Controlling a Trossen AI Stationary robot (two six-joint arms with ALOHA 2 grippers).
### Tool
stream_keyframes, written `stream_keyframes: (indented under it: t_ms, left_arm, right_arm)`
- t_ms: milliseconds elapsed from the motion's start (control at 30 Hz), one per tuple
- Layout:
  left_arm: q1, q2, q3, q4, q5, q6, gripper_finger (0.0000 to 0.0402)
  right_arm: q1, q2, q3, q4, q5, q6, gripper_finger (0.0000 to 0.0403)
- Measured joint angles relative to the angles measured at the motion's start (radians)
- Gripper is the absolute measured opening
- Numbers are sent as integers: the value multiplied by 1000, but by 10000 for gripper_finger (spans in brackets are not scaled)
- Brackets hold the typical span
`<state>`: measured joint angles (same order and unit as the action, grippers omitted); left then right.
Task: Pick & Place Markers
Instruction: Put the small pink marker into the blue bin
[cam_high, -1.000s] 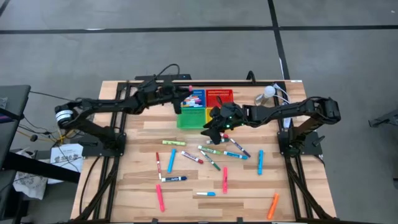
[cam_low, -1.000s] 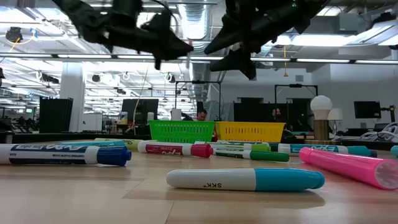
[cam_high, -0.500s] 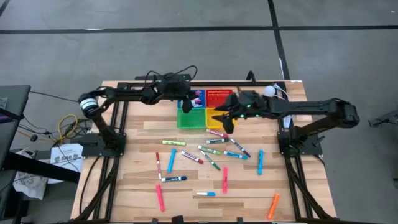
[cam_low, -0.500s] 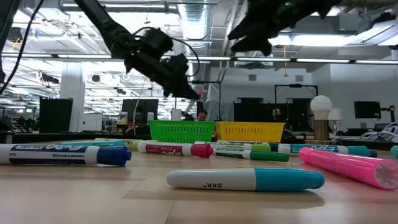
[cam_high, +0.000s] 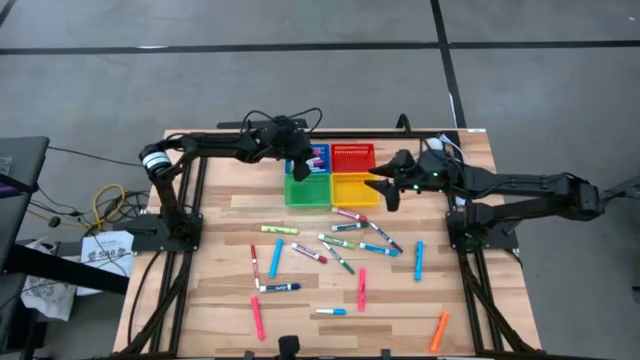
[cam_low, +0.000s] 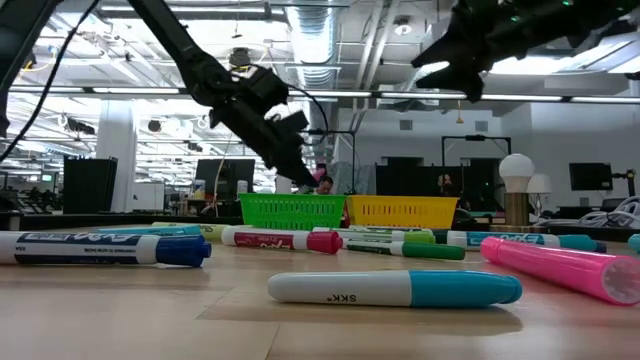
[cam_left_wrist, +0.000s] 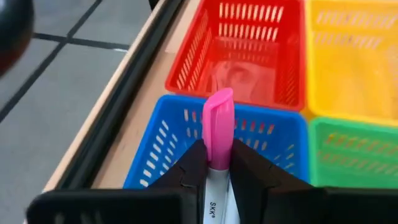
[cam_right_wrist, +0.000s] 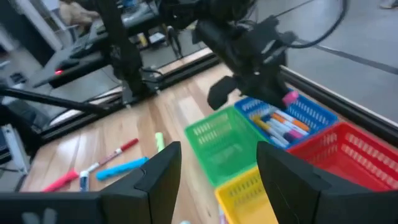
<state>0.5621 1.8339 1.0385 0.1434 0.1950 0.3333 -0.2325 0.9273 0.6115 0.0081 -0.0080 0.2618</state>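
Pink-capped marker (cam_left_wrist: 217, 138) sits clamped in the left end effector (cam_left_wrist: 214, 171) above the blue basket (cam_left_wrist: 158, 155); right end effector (cam_right_wrist: 217, 165) gapes empty.

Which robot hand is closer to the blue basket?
The left. Its end effector, shut on a pink-capped marker, hangs right over the blue basket. The right end effector is open beside the yellow basket.

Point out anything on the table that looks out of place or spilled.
Loose markers lie scattered at all angles over the table, not in the baskets. One orange marker lies alone near the corner. The red basket looks empty, while the blue basket holds several.
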Motion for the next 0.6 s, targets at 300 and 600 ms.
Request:
stream_keyframes:
  t_ms: [300, 600]
  left_arm:
    - [2, 66, 21, -42, 0, 3, 53]
    - [2, 65, 21, -59, 0, 3, 58]
  right_arm:
    - [3, -81, -77, 17, 10, 45, 199]
    - [1, -92, -81, 30, 10, 29, 198]
